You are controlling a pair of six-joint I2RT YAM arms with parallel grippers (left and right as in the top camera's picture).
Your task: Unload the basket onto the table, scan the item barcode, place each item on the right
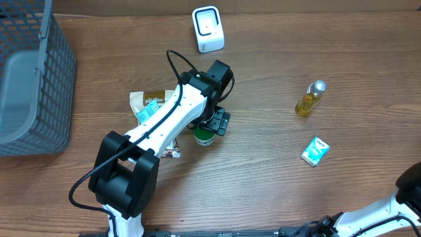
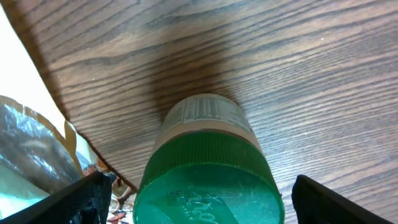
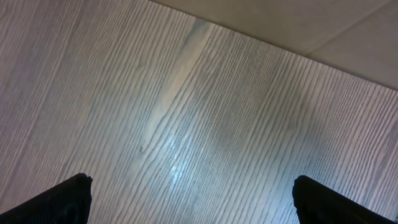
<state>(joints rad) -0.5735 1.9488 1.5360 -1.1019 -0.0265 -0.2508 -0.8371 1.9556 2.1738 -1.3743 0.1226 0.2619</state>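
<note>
A jar with a green lid stands on the wooden table beside a snack bag. My left gripper hangs over it. In the left wrist view the lid fills the space between the two black fingers, with a gap on each side, so the gripper is open and not gripping. A printed label shows on the jar's side below the lid. The white scanner stands at the back of the table. My right gripper is open over bare wood.
A grey plastic basket sits at the far left. A small bottle of yellow liquid and a teal packet lie on the right. The right arm enters at the bottom right corner.
</note>
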